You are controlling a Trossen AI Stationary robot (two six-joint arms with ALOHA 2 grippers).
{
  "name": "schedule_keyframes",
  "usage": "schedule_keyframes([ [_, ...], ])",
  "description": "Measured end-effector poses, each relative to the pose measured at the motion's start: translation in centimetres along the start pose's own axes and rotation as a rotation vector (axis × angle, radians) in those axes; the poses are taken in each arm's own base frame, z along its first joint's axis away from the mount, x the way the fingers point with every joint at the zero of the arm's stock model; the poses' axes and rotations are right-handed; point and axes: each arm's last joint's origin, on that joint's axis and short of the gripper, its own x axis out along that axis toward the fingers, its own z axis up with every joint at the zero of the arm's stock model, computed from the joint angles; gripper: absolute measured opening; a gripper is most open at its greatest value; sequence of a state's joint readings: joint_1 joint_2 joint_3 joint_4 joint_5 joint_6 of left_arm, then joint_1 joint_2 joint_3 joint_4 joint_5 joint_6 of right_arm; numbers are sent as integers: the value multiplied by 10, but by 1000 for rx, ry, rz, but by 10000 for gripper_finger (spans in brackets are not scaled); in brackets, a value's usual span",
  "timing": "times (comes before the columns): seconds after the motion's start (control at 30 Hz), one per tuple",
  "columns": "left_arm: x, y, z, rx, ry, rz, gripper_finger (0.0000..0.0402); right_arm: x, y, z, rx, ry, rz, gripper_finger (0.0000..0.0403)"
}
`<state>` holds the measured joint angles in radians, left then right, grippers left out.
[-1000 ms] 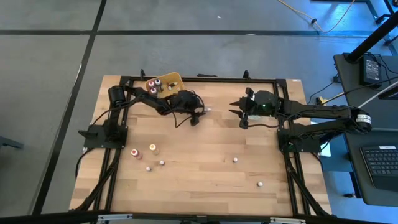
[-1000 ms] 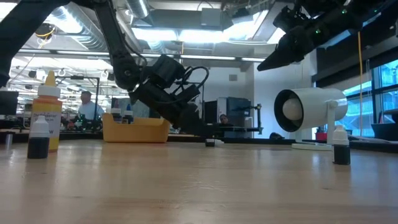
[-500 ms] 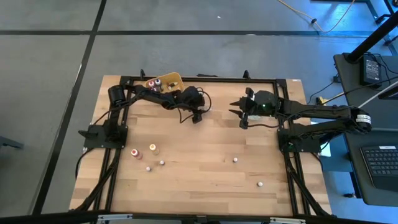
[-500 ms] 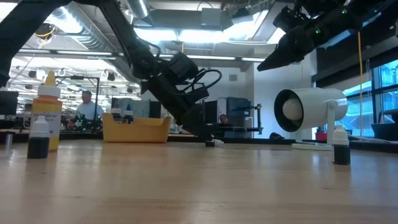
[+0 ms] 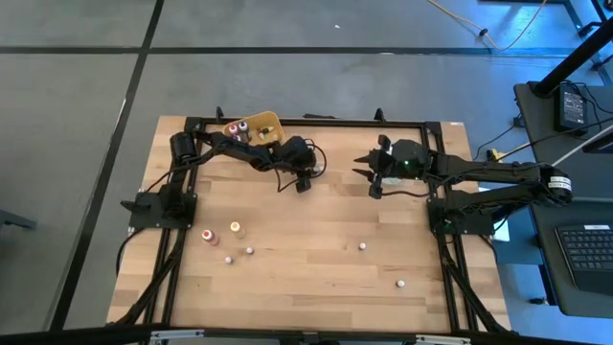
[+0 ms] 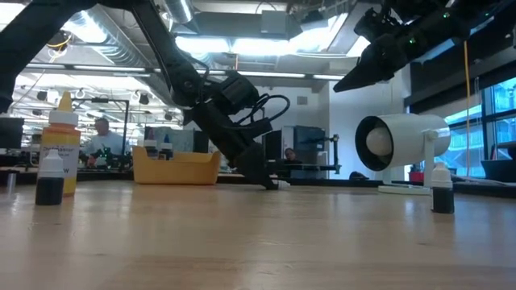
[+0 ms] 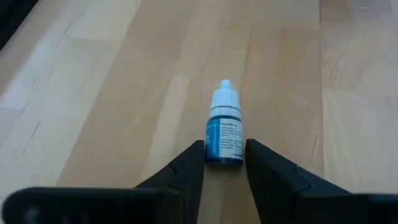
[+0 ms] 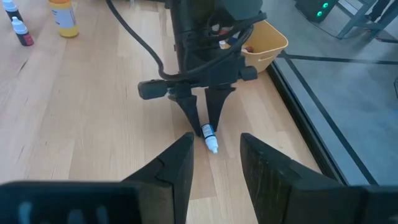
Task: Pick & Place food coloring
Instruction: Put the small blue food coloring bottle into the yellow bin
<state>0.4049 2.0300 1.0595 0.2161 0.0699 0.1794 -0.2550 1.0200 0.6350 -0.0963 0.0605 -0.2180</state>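
A tiny blue food coloring bottle [image 7: 224, 138] with a white cap lies on its side on the wood table, also plain in the right wrist view [image 8: 209, 136]. My left gripper [image 7: 224, 155] is down at the table near the far edge [image 5: 303, 182], closing on this bottle. My right gripper [image 8: 214, 155] hovers open above the table's far right part [image 5: 370, 180], facing the left one. Several more small bottles [image 5: 228, 245] stand on the near left part of the table. The yellow-orange tray [image 5: 267, 122] at the far edge holds a few bottles. My left gripper is closing on the blue bottle's bottom end [image 7: 224, 158] with its two fingertips [image 7: 198, 155]. The fingers slant down from the table's left side and lie along the bottle. The bottle lies flat on the table with its cap [image 7: 225, 96] pointing away from the gripper.
A larger yellow bottle [image 6: 61, 145] and a dark small one [image 6: 49, 179] stand near the low camera. A white cylinder on a stand [image 6: 399, 145] and another dark bottle [image 6: 441, 189] are on the other side. Two lone bottles [image 5: 362, 246] [image 5: 399, 284] stand on the table's near right.
My left gripper has come lower and tipped down until its fingertips reached the table at the blue bottle. In the last half second it has barely shifted. The right arm has kept still.
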Motion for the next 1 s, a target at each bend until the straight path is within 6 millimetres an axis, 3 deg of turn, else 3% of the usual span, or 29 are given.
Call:
schedule_keyframes([
  [0.23,0,0,0,-2,-2,-2,73,0,0,0,0,3,1,133],
  [0.43,-11,1,7,-71,-5,6,76,0,0,0,-1,3,0,133],
  [0.6,-39,3,22,-81,1,39,73,0,0,0,-1,3,1,133],
  [0.73,-68,8,35,-97,12,191,72,0,0,0,-4,3,0,133],
  [1.0,-111,29,38,-366,42,515,74,0,0,0,-4,3,0,133],
])
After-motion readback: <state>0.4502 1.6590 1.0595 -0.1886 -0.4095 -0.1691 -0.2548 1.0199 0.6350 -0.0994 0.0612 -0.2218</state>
